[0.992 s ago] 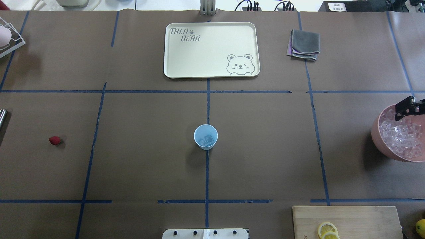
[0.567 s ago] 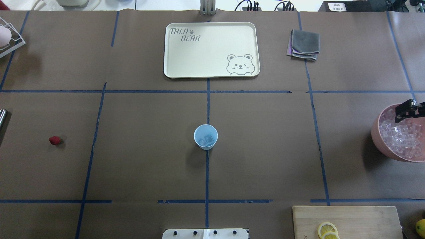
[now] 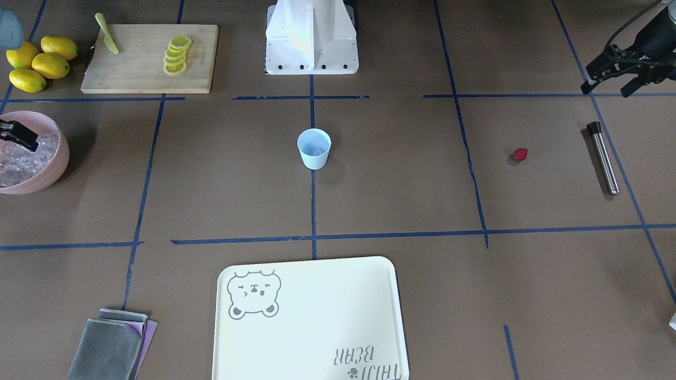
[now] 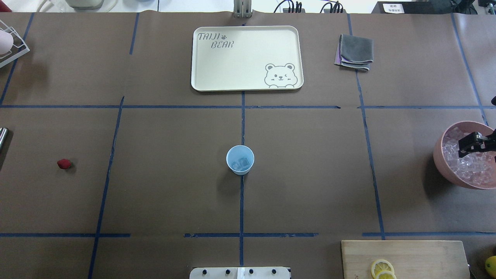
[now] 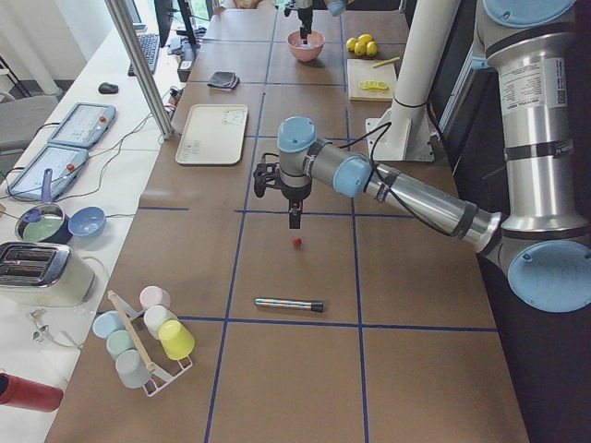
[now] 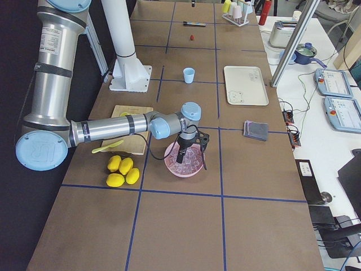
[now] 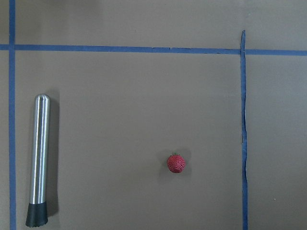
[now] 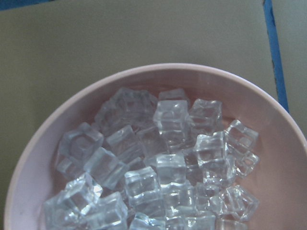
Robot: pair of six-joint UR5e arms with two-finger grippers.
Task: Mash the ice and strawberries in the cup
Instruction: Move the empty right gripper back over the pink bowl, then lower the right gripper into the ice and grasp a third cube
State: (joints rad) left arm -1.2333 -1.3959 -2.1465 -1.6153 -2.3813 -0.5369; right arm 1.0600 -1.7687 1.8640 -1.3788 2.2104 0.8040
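Note:
The pale blue cup stands at the table's centre, with a couple of ice cubes inside; it also shows in the front view. A pink bowl at the right edge holds several more ice cubes. My right gripper hangs over that ice with its jaws apart and empty. The strawberry lies alone on the left, also in the left wrist view. My left gripper hovers high near it, open and empty.
A steel muddler lies beside the strawberry. A cream bear tray and a folded grey cloth lie at the far side. A cutting board with lemon slices, a knife and whole lemons sit near the bowl.
My right gripper has moved from the bowl's far rim toward the robot, over the middle of the ice. The cup and strawberry have not moved.

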